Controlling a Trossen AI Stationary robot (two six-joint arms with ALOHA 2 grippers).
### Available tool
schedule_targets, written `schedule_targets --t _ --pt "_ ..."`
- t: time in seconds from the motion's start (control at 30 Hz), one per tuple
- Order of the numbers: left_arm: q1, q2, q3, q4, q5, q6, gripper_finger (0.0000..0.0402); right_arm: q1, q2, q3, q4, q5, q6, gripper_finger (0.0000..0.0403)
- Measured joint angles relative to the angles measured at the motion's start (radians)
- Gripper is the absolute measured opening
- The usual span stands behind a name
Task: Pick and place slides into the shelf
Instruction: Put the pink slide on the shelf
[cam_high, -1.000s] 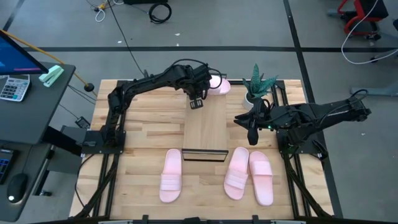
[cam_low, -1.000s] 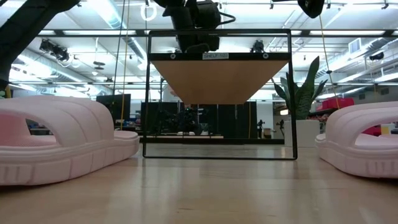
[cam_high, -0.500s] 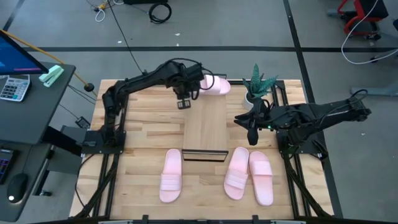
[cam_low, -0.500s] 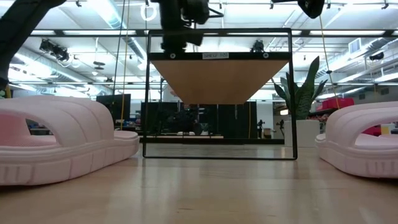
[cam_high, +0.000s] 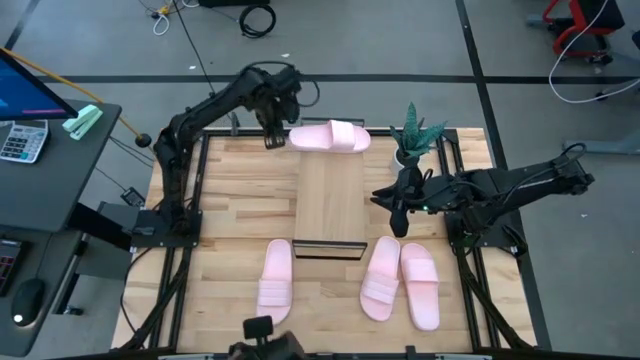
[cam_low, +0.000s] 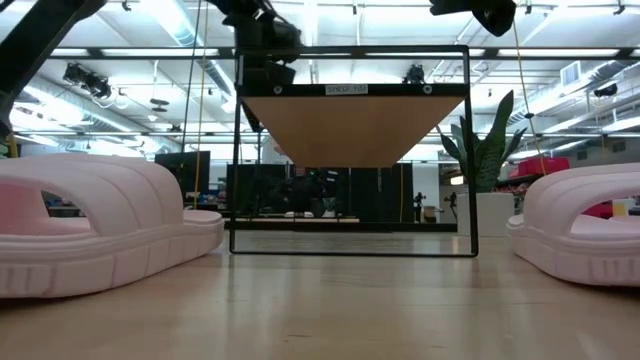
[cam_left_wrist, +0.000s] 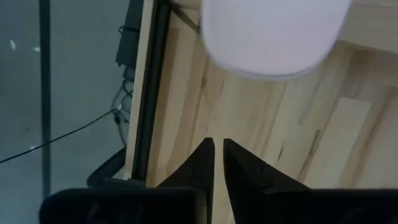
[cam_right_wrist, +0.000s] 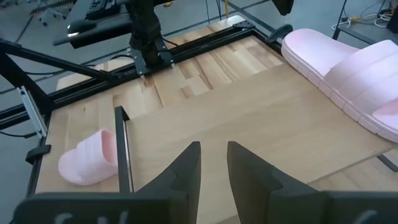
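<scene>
1. Fingers of the left gripper (cam_high: 271, 137) sit nearly together with nothing between them, seen in the left wrist view as two dark tips with only a thin gap; the right gripper (cam_right_wrist: 213, 163) holds its fingers a little apart, also gripping nothing.
2. One slide (cam_high: 330, 137) lies crosswise on the far end of the shelf (cam_high: 330, 205), the long light-wood board running down the middle of the table (cam_high: 225, 215).
3. Three more slides wait on the tabletop at the shelf's near end: one to the left (cam_high: 275, 282), and a pair to the right (cam_high: 381, 277) (cam_high: 420, 285) lying side by side.
4. The left gripper hovers just beside the placed slide's end, off the shelf near the table's far edge. The right gripper hangs at the shelf's right side, beside a potted plant (cam_high: 414, 136).
5. Judging by this layout, one placement looks nearly finished and the step in hand is bringing the closed left gripper to the placed slide's end to nudge it into place.
6. Fetching the next slide calls for an arm to travel to the near end, spread its fingers, and come down over a strap. The right-hand pair lies close together, so picking one cleanly needs care.
</scene>
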Motion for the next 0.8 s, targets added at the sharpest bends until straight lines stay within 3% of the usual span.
schedule_targets --t 0.33,0.8 --pt "0.018 0.001 -0.003 0.000 0.094 0.029 0.0038 0.000 -0.003 0.000 0.000 0.000 0.001 0.0085" --pt "-0.005 0.066 -0.004 0.016 0.101 0.011 0.0046 -0.001 -0.003 0.000 0.010 0.000 0.004 0.0085"
